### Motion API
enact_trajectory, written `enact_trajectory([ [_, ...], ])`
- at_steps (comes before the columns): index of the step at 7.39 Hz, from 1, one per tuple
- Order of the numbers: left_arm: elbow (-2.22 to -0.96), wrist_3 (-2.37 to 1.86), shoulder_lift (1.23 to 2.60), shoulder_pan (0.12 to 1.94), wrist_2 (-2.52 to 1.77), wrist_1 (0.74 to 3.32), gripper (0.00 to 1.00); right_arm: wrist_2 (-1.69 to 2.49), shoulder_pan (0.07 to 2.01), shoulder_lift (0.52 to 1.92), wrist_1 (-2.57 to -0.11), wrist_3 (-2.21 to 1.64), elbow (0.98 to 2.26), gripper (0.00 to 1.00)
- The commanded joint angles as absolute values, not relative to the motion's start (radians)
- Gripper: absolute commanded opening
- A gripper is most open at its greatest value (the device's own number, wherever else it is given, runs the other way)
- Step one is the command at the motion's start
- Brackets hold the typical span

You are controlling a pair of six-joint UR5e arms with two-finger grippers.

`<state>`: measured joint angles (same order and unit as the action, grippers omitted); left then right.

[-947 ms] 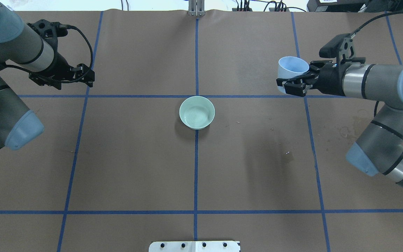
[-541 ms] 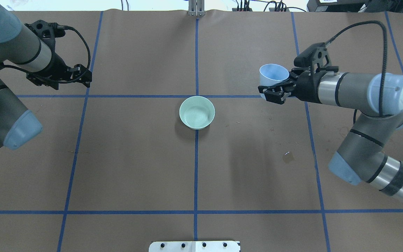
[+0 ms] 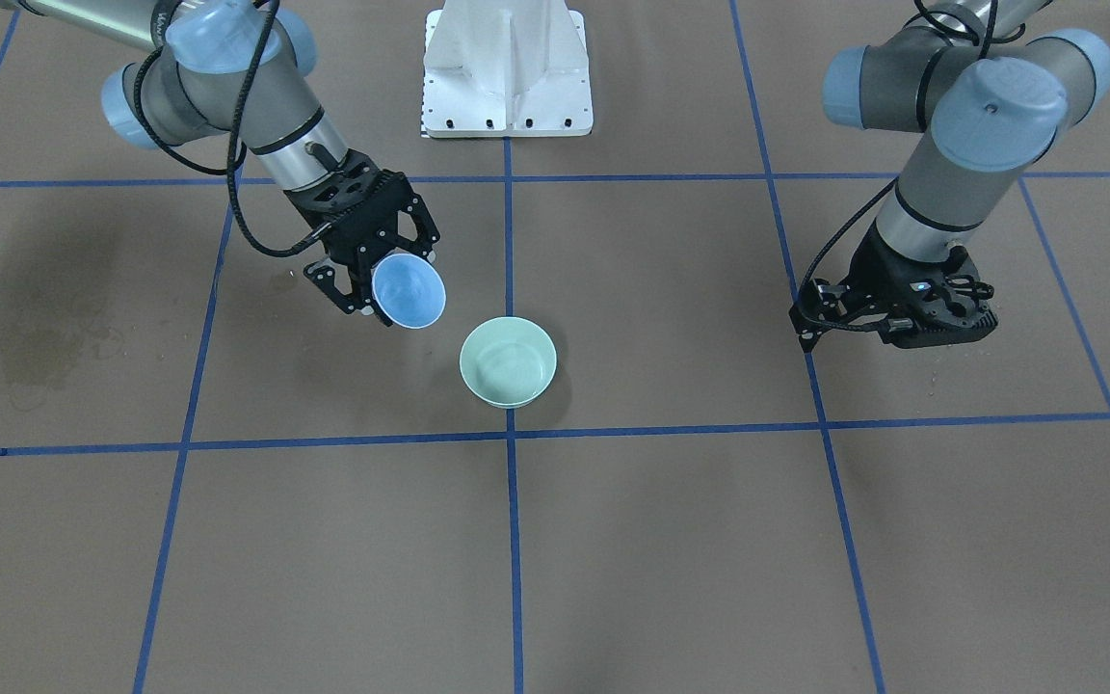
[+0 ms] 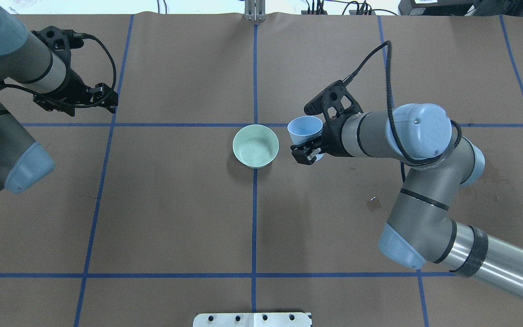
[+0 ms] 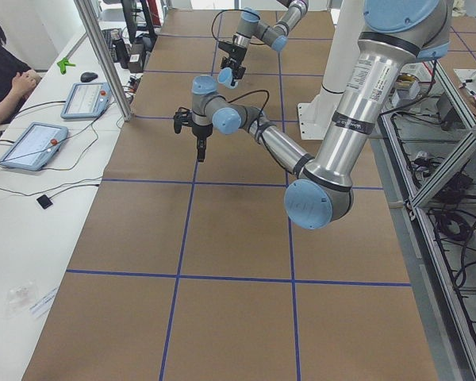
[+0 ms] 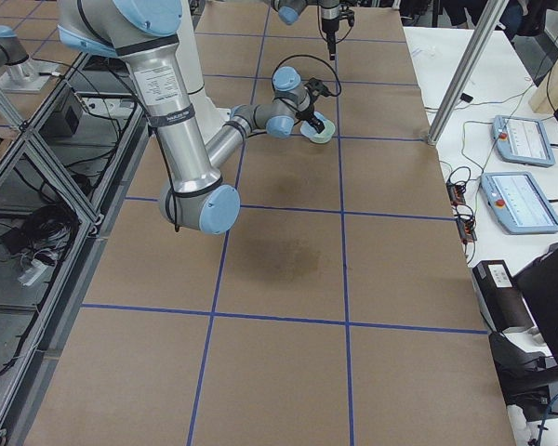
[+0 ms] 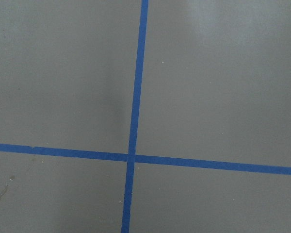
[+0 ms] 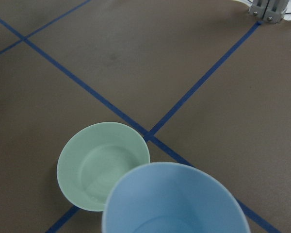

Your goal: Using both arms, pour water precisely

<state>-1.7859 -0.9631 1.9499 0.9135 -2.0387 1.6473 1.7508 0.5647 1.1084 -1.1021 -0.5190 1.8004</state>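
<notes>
A pale green bowl (image 4: 255, 146) stands at the table's middle, where the blue tape lines cross, and also shows in the front view (image 3: 508, 361) and the right wrist view (image 8: 103, 165). Faint glinting rings show in its bottom. My right gripper (image 4: 307, 144) is shut on a light blue cup (image 4: 305, 129), held above the table just right of the bowl, its mouth tipped up and slightly away. The cup (image 3: 408, 292) (image 8: 177, 200) looks empty inside. My left gripper (image 4: 103, 101) (image 3: 905, 323) hangs open and empty over the far left.
Brown paper with a blue tape grid (image 7: 134, 157) covers the table. Damp stains (image 4: 373, 203) (image 3: 44, 352) lie on my right side. The white pedestal (image 3: 507, 72) stands at my base. A metal post (image 4: 254, 11) is at the far edge.
My right arm has carried the blue cup leftward and nearer, from the far right to just beside the bowl. The left arm has barely moved.
</notes>
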Motion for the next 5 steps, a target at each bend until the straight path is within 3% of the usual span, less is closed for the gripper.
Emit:
enact_trajectory([
  [1, -1.778, -0.913, 1.95, 0.928, -2.039, 1.644, 1.0, 1.762, 0.548, 0.991, -1.344, -0.431, 1.789, 0.0],
  [5, -1.769, -0.905, 1.95, 0.937, -2.039, 1.646, 1.0, 1.785, 0.532, 0.864, -1.516, -0.384, 1.654, 0.0],
])
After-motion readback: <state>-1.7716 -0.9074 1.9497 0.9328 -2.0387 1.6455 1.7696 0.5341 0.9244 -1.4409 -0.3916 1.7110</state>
